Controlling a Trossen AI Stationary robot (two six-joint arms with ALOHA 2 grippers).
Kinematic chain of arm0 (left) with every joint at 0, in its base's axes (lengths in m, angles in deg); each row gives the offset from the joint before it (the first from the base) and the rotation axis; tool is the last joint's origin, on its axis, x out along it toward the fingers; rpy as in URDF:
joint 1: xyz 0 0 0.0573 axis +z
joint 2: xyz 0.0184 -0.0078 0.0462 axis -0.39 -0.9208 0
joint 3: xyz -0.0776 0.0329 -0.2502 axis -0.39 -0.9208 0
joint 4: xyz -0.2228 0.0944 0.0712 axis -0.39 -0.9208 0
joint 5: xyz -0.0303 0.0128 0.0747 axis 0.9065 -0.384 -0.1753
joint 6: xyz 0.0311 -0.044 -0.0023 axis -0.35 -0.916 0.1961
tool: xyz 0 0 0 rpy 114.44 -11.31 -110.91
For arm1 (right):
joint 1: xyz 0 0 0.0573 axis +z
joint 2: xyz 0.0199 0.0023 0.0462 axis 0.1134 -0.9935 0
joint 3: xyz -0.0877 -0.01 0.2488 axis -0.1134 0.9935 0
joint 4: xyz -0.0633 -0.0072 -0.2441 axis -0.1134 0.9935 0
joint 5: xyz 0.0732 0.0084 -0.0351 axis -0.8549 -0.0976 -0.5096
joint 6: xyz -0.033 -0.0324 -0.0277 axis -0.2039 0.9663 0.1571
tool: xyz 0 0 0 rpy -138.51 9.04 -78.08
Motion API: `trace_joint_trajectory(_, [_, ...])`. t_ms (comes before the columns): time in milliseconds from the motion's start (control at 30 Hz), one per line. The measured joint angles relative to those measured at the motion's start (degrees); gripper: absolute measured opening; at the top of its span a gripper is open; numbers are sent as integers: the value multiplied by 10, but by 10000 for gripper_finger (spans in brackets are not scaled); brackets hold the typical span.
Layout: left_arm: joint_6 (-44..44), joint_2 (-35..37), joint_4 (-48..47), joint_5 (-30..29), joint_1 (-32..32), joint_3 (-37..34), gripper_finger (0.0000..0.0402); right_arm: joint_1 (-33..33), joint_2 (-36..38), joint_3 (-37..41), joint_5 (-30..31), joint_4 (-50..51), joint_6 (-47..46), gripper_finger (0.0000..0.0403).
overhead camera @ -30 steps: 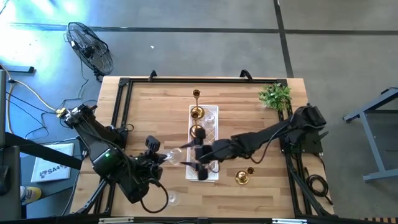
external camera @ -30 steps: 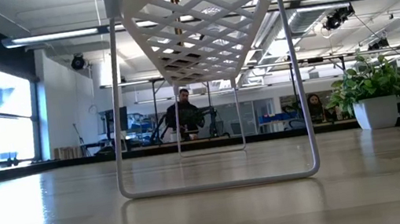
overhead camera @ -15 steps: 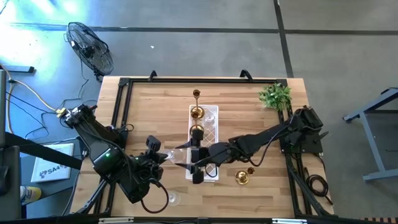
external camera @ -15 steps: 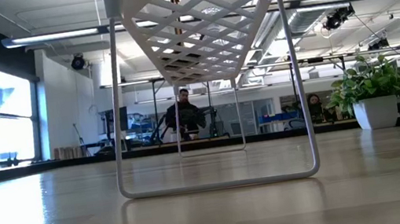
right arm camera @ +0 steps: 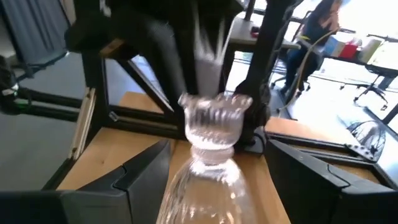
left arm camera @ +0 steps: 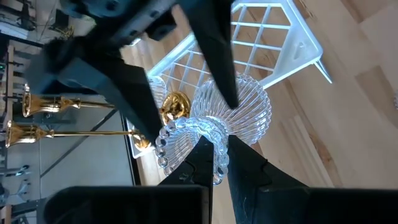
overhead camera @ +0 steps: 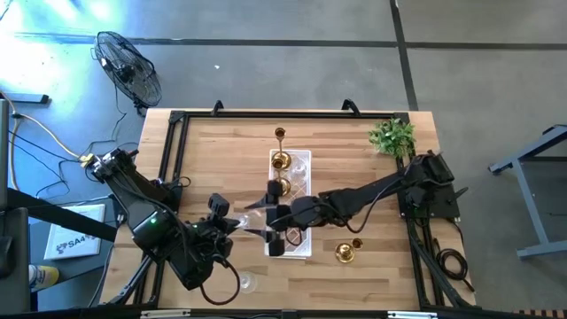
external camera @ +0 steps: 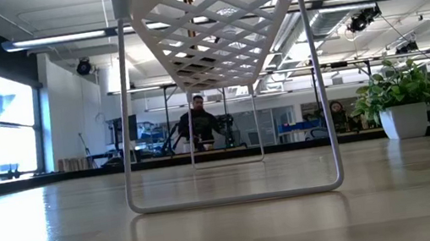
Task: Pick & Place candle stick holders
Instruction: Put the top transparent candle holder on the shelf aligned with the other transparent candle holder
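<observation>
L gripper [left arm camera: 216,149] clamps a clear glass holder [left arm camera: 214,121] by its rim, beside the white tray's [overhead camera: 304,183] near end. R gripper [overhead camera: 263,221] meets it w/ fingers spread wide either side of the holder, not closed.

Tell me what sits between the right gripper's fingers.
A clear glass candle holder stands between the open fingers of the right gripper, shown in the right wrist view. The left gripper is shut on that holder's rim in the left wrist view.

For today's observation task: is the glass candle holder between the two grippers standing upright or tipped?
Tipped. The glass candle holder lies sideways in the air, pinched at its rim by the left gripper, beside the white tray.
</observation>
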Motion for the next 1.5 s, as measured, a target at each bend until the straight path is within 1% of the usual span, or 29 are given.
trace_joint_trajectory(200, [0, 0, 1, 1, 0, 0, 15, -3, -8, 0, -13, -24, 8, 257])
trace_joint_trajectory(333, [6, 0, 6, -1, 0, 0, 15, -9, -8, 0, -44, -28, -6, 257])
trace_joint_trajectory(600, [66, 0, 61, -1, 8, 0, 15, -10, -8, 0, -50, -27, -3, 257])
trace_joint_trajectory(867, [86, 0, 64, 19, 48, 0, 15, -11, -8, 0, -51, -15, -3, 257])
trace_joint_trajectory(1267, [104, 0, 84, 31, 49, 0, 15, -11, -8, 0, -44, 2, 10, 256])
trace_joint_trajectory(1400, [105, 0, 85, 32, 49, 0, 15, -11, -8, 0, -44, 5, 10, 247])
trace_joint_trajectory(1500, [105, 0, 85, 35, 49, 0, 15, -11, -8, 0, -44, 8, 11, 228])
